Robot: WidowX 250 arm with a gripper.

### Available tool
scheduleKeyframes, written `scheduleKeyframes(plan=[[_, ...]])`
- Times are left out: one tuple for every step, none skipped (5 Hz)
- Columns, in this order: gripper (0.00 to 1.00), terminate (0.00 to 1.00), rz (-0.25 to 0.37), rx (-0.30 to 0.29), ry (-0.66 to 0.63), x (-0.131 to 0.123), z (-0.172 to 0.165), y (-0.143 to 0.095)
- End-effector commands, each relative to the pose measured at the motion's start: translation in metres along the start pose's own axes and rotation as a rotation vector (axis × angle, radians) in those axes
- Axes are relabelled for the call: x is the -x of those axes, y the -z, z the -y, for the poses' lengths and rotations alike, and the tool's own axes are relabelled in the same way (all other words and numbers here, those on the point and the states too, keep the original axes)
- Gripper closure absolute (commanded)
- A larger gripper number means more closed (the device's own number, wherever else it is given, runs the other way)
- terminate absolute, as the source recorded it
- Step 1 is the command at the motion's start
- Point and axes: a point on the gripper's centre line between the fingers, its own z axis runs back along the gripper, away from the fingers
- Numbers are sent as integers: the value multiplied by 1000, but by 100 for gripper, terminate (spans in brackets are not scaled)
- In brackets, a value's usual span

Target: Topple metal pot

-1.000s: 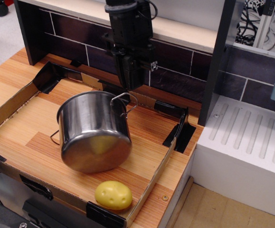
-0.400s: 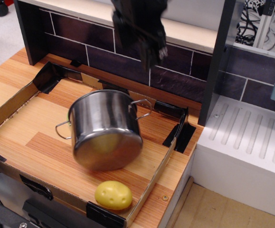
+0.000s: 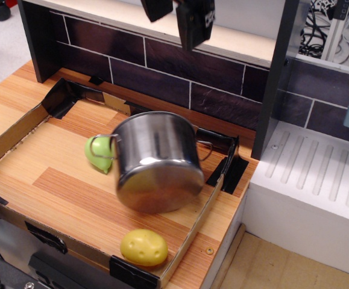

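The metal pot (image 3: 159, 162) is shiny steel with two wire loop handles. It is tipped over in the cardboard tray (image 3: 11, 135), its round base turned toward the camera, and it looks motion-blurred. A green toy vegetable (image 3: 97, 153) shows at its left side, touching the left handle. My gripper (image 3: 175, 33) is high above the pot at the top edge of the view, well clear of it. Its two dark fingers stand apart with nothing between them.
A yellow toy potato (image 3: 144, 247) lies at the tray's front right corner. A dark tiled back wall (image 3: 222, 72) rises behind the tray. A white ribbed drain board (image 3: 319, 180) sits to the right, past a dark upright post (image 3: 276, 78).
The gripper rose from the pot's right handle to the top of the view. The pot shifted right across the tray, uncovering the green vegetable.
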Motion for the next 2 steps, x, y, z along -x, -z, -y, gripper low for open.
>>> scheduleKeyframes(plan=[[0, 0, 57, 23, -53, 1, -9, -50], [0, 100, 57, 23, -53, 1, -9, -50]])
